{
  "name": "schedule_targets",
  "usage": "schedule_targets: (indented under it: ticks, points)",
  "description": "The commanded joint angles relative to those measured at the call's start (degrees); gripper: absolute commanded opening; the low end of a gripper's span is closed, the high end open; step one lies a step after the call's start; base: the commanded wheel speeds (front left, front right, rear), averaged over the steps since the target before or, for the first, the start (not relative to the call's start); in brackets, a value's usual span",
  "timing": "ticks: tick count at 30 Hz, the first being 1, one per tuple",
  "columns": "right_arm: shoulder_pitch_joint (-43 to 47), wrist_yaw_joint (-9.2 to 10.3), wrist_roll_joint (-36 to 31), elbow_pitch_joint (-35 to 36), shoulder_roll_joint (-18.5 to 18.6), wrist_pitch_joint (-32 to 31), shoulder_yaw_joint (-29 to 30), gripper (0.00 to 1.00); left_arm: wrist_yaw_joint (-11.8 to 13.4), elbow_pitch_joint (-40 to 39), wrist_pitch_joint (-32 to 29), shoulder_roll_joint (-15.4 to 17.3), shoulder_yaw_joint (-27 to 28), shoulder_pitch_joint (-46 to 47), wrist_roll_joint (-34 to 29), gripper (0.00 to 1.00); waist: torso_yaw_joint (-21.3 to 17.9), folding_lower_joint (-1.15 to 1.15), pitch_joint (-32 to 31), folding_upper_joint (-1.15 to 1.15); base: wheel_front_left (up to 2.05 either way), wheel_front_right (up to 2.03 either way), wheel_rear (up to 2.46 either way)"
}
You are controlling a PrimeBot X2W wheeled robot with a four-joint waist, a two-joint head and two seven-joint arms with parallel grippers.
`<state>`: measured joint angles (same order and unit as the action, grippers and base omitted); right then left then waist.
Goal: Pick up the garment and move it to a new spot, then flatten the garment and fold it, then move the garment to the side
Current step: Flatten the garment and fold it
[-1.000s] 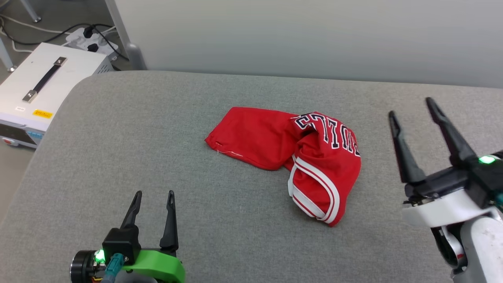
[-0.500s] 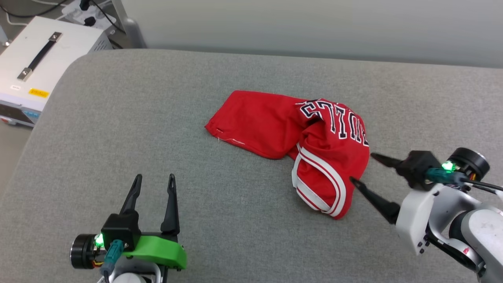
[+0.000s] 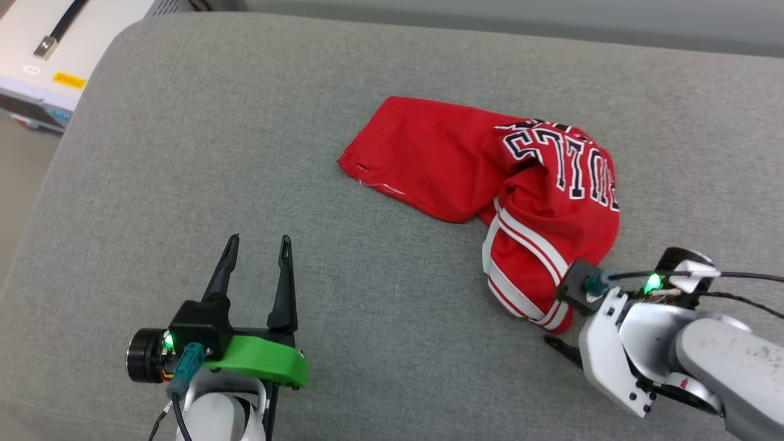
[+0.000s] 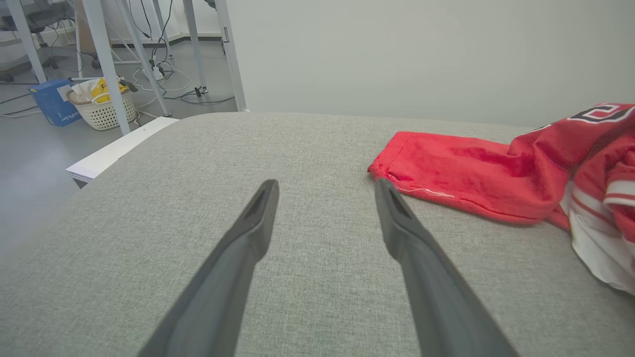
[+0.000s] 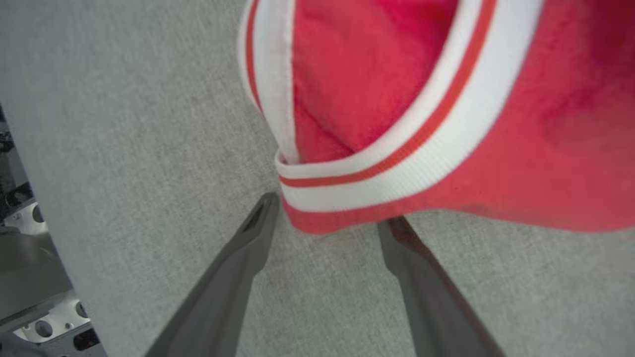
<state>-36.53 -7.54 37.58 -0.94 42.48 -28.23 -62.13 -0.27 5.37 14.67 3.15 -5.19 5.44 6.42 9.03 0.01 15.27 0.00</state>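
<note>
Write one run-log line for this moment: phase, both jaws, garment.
phase: pre-grasp | right jaws: open, tips at striped trim of garment | left jaws: open, clear of garment | garment: crumpled on grey cushion

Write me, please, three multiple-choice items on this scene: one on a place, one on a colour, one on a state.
1. Where does the jersey lie relative to the left tool? A. between its fingers; B. ahead, towards the robot's right; C. towards the robot's left.
2. What colours has the jersey's trim? A. black and yellow; B. plain blue; C. white with a red stripe.
3. How does the right tool stand? A. open, tips at the jersey's trimmed corner; B. shut on the jersey; C. shut and empty.
1 B: the head view puts it up and right of that tool. 2 C: the right wrist view shows the band close. 3 A: its jaws stand apart at the corner.
</note>
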Motion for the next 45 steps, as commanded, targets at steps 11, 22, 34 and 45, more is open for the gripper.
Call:
schedule_targets:
  ticks: [11,22,34,45]
  points:
    - [-3.6,0.05,2.1,-11.4,-3.7,6.2,-9.2,0.47,1.4,0.8,0.3,-0.3,-0.9,1.7,1.4,1.00,2.2,-0.01,2.2,0.00,0.00,0.00,0.00]
    - [-1.2,0.05,4.1,-14.1,-3.4,18.0,-5.7,0.00,1.1,2.5,0.3,-0.3,-0.6,-1.9,0.1,1.00,-1.1,-0.01,-5.6,0.00,0.00,0.00,0.00]
    - [15.6,0.05,9.7,-14.6,3.6,25.7,19.7,0.00,1.2,2.2,0.3,-0.3,0.2,-6.3,-0.4,1.00,-4.5,-0.01,-10.2,0.00,0.00,0.00,0.00]
    - [26.9,0.05,10.1,-28.6,0.6,25.7,29.5,0.00,0.8,2.6,0.3,-0.3,-0.8,-5.0,-0.5,1.00,-3.7,-0.01,-8.5,0.00,0.00,0.00,0.00]
